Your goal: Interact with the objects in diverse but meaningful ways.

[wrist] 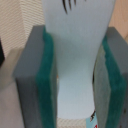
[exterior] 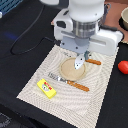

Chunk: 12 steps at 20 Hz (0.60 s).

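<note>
My gripper [exterior: 82, 56] is shut on the slim white fish-shaped piece [exterior: 79, 63] and holds it just above the round tan plate [exterior: 67, 74]. In the wrist view the white fish [wrist: 75, 45], with dark marks at one end, sits clamped between the green pads [wrist: 47, 80] of my gripper [wrist: 77, 87]. The flat yellow box [exterior: 46, 87] lies on the woven placemat [exterior: 35, 75] toward the exterior view's left. The red tomato [exterior: 123, 67] sits on the dark table at the exterior view's right edge. The milk carton is out of view.
An orange-handled fork [exterior: 70, 82] lies in front of the plate, and another orange handle [exterior: 94, 62] shows beside it. A bowl [exterior: 124, 18] stands at the back right. A black cable [exterior: 25, 42] loops on the table at the left.
</note>
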Available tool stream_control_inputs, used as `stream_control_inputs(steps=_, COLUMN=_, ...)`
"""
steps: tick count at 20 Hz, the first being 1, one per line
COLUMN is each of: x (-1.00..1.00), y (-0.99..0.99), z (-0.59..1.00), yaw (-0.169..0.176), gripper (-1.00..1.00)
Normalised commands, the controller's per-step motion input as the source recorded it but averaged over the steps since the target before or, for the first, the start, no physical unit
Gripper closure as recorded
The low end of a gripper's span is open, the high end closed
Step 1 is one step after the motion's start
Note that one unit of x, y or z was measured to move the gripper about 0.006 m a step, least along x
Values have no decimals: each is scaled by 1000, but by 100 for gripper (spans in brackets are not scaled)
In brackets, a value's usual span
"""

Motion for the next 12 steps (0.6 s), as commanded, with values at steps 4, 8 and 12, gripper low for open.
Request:
stream_control_inputs(steps=4, x=141, y=-734, z=0, yaw=198, gripper=100)
stream_control_inputs(steps=8, x=179, y=-744, z=0, yaw=184, gripper=100)
stream_control_inputs(steps=12, x=259, y=-838, z=-14, yaw=106, gripper=100)
